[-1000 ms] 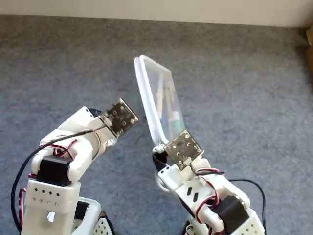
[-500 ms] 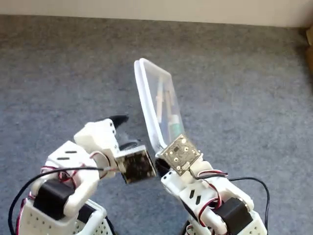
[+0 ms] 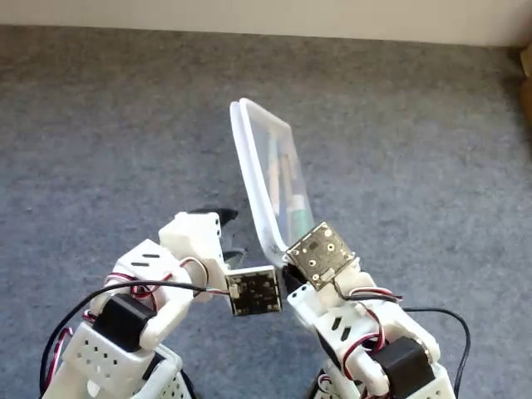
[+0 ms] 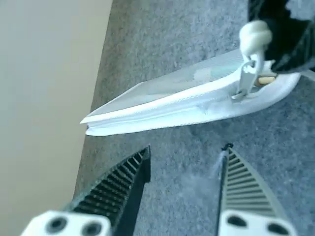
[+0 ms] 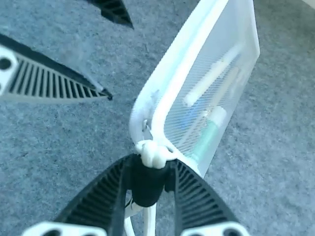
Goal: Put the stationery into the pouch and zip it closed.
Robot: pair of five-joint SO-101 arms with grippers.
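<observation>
- Translucent white mesh makes up the pouch [image 3: 270, 170], which stands on edge on the grey carpet [image 3: 125, 125]. My right gripper [image 5: 147, 172] is clamped tight on the zip pull's cord at its near corner.
- The stationery [image 5: 212, 81] is already inside. I can see pens and a green-tipped piece through the mesh wall.
- My left gripper [image 4: 186, 150] hangs just beside the pouch's zip edge, fingers spread apart and holding nothing.
- I judge the loading done and the zipping step in hand. The zip pull [image 4: 244, 81] is at the near end, its cord held in the right gripper.
- Next, the left fingers need to close on the pouch's edge near the corner and brace it while the right draws the pull along. The edge is thin, so I'd line up carefully.
</observation>
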